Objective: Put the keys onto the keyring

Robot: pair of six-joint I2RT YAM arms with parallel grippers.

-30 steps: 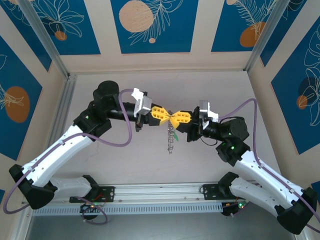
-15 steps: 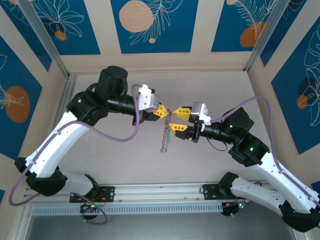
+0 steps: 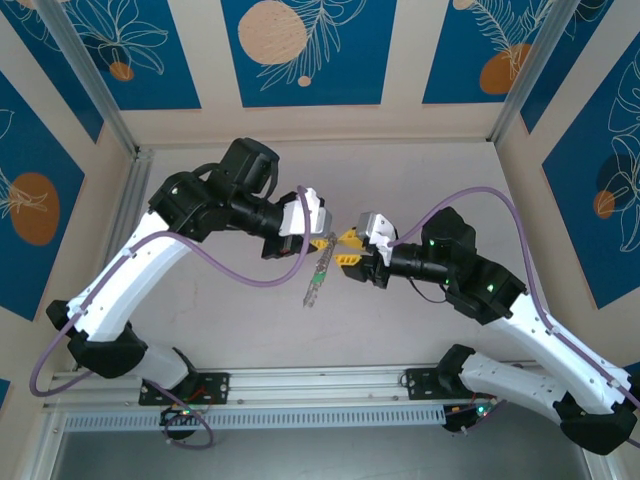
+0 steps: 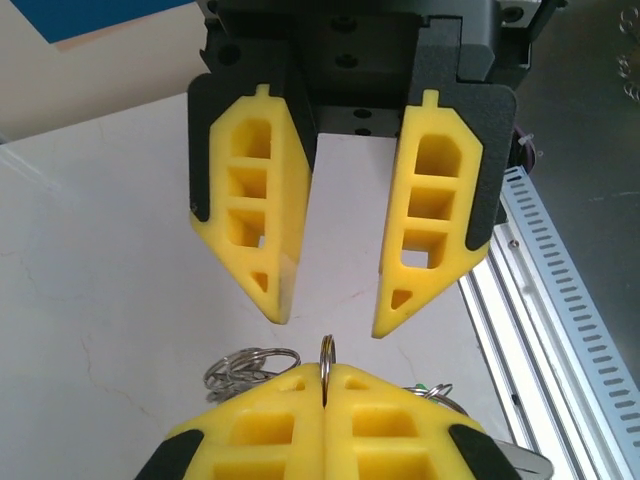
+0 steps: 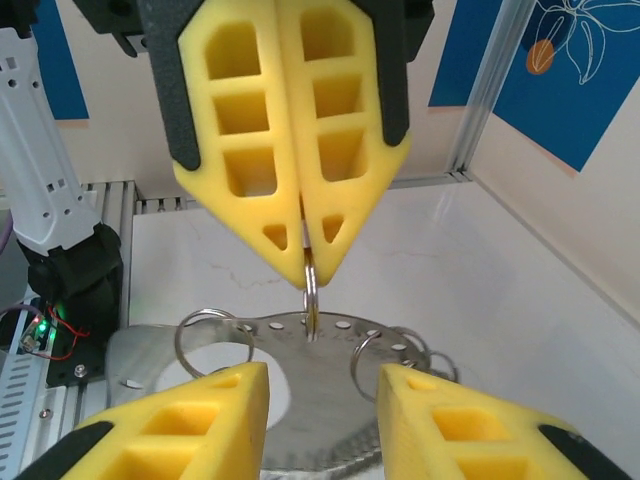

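White tabletop [image 3: 230, 330], blue floral wall panels [image 3: 300, 50] behind. Both arms reach in from the near edge and meet over mid-tabletop, tip to tip. Left arm [image 3: 140, 270] rises from its base, elbow high toward the far-left corner, wrist pointing right. Right arm [image 3: 530, 320] mirrors it, wrist pointing left.

Left gripper [image 3: 322, 241] has its yellow fingers pressed flat together, pinching the top of the keyring [image 5: 310, 295]. The rest hangs limp below as a chain [image 3: 314, 280], clear of the tabletop as far as I can tell.

Right gripper [image 4: 332, 318] has its fingers parted with nothing between them, just beside the left tips.

From the right wrist, a perforated metal plate [image 5: 330, 420] with small rings [image 5: 207, 335] hangs under the pinched loop. A green speck [image 3: 322, 268] on the chain is possibly the green key, too small to confirm.
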